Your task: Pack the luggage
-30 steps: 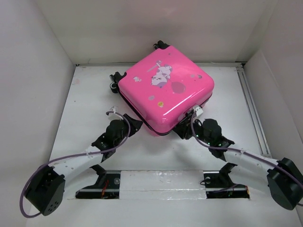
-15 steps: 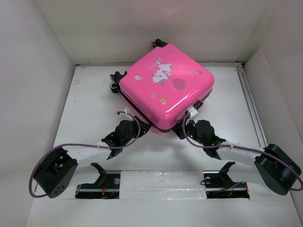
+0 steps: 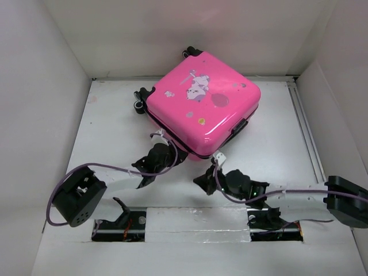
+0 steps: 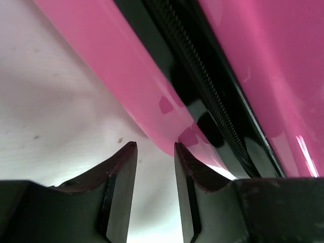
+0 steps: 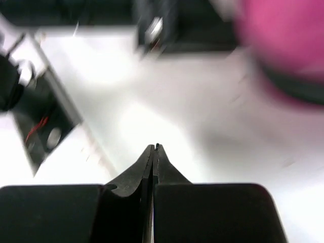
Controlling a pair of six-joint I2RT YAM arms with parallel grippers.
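With the luggage lying shut and flat, set diamond-wise at upper centre of the overhead frame, the left gripper is just beside its lower-left side. Its jaws are parted by a narrow gap and hold nothing, and the zip seam slants along that side just beyond the tips. The right gripper is pressed closed and empty, apart from the case below its near corner; the left arm is judged nearer the seam.
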